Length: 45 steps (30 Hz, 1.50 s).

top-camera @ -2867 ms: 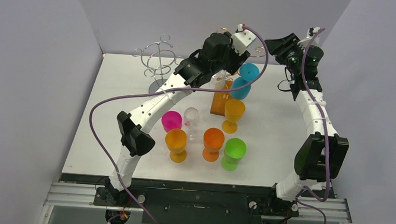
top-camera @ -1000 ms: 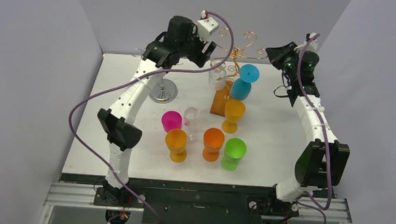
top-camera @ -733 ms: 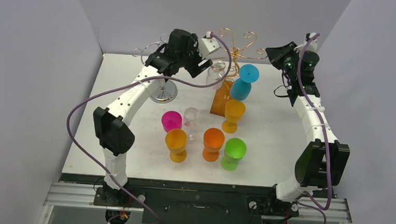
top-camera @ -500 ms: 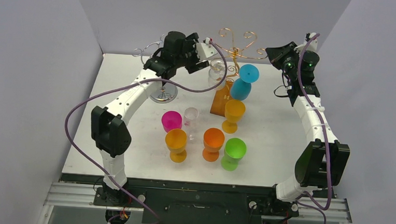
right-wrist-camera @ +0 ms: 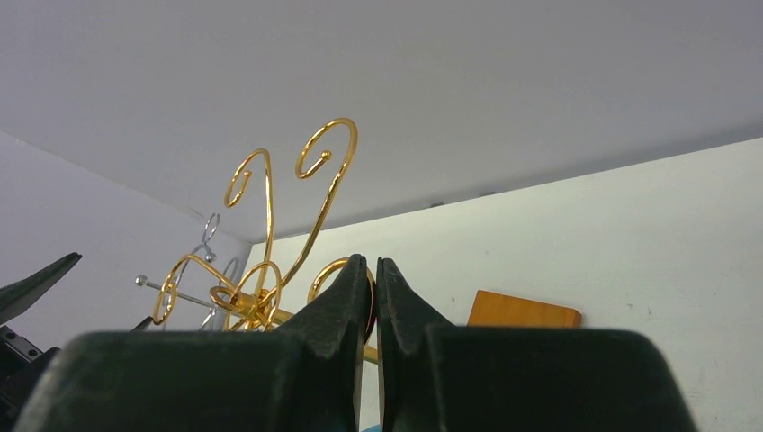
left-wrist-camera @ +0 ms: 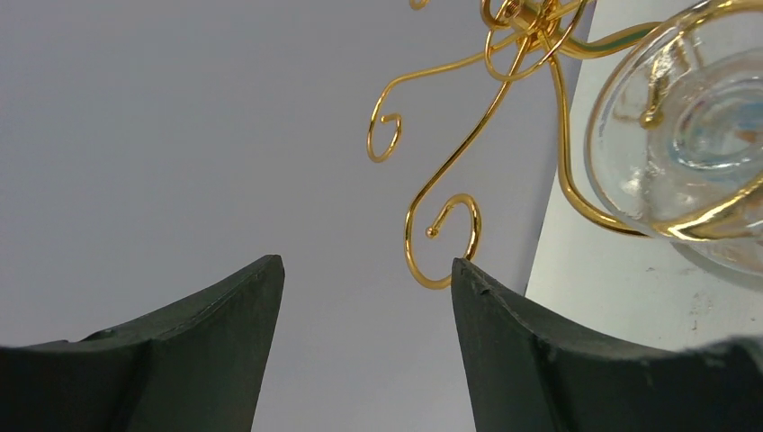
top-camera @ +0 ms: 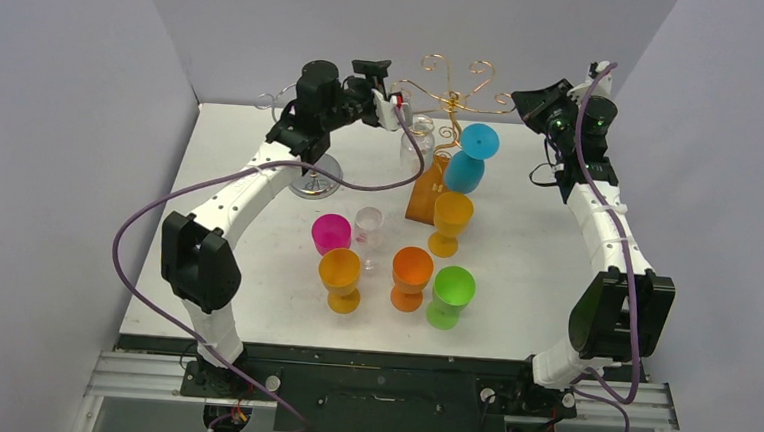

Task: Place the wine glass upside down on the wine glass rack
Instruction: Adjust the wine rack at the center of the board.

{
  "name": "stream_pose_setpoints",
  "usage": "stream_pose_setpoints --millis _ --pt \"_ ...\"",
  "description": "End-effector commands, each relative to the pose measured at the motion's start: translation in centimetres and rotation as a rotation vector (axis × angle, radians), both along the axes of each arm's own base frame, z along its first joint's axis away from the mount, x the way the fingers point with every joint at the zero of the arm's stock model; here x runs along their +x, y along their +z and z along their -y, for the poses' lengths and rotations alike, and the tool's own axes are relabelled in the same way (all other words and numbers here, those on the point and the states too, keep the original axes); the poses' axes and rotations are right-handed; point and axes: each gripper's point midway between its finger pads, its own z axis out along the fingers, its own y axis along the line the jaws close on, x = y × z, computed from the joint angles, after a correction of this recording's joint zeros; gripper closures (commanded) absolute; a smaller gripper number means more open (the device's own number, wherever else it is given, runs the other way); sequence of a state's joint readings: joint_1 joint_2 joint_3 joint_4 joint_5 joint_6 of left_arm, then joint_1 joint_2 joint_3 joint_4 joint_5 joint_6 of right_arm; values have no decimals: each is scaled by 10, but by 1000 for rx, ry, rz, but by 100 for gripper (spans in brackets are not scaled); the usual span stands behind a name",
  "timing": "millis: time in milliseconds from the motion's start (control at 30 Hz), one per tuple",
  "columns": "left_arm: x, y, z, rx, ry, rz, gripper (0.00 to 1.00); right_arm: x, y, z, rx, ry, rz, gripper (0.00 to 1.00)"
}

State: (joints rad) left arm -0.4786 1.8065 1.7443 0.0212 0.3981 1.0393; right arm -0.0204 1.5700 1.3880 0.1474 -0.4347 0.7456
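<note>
Above the table [top-camera: 554, 287], the gold rack [top-camera: 453, 85] carried the clear wine glass [top-camera: 418, 146] upside down, its foot caught in a wire loop. I held the left gripper [left-wrist-camera: 364, 270] open and empty beside it, and the right gripper [right-wrist-camera: 373, 270] shut on the rack's wire.

1. The gold rack [top-camera: 452, 98] is thin metal wire, polished to a bright, mirror-like gold finish.
2. The clear wine glass [left-wrist-camera: 693, 126] is transparent and glossy; whether it is glass or clear plastic cannot be told from these views.
3. The silver rack [top-camera: 315, 179] is shiny chromed wire with a reflective round foot.
4. The coloured goblets [top-camera: 453, 285] look like smooth, translucent plastic with a slight sheen.
5. The wooden block [right-wrist-camera: 524, 310] is orange-brown and matt.
6. The surface [top-camera: 515, 264] is matt white, faintly scuffed.
7. The left fingers [left-wrist-camera: 207, 333] and right fingers [right-wrist-camera: 342, 315] are dark, matt and plastic-looking.
</note>
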Motion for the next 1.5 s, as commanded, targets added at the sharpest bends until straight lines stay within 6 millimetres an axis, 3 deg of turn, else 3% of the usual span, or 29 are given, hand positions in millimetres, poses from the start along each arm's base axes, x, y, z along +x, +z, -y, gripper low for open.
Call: stream_pose_setpoints --millis 0,200,400,500,667,867,933,1067,1300,1467 --pt "-10 28 10 72 -102 154 34 -4 -1 -22 9 111 -18 100" --pt "-6 1 10 210 -141 141 34 -6 1 -24 11 124 -15 100" --pt "-6 -14 5 286 -153 125 34 -6 3 -25 16 131 -10 100" --pt "-9 -12 2 274 -148 128 34 -5 2 -24 19 130 -12 100" --pt "-15 19 -3 105 -106 217 33 -3 -1 -22 31 128 -15 100" --pt "-9 4 3 124 -120 234 34 -2 -3 -23 38 130 -15 100" --pt "-4 7 7 93 -108 266 38 -2 -4 -23 37 132 -16 100" --pt "5 17 15 48 -58 370 59 -1 -5 -23 37 135 -19 100" --pt "13 8 18 75 -60 355 66 0 1 -26 54 144 -7 100" --pt "19 20 19 45 -41 361 74 -4 -1 -35 54 158 -12 100"
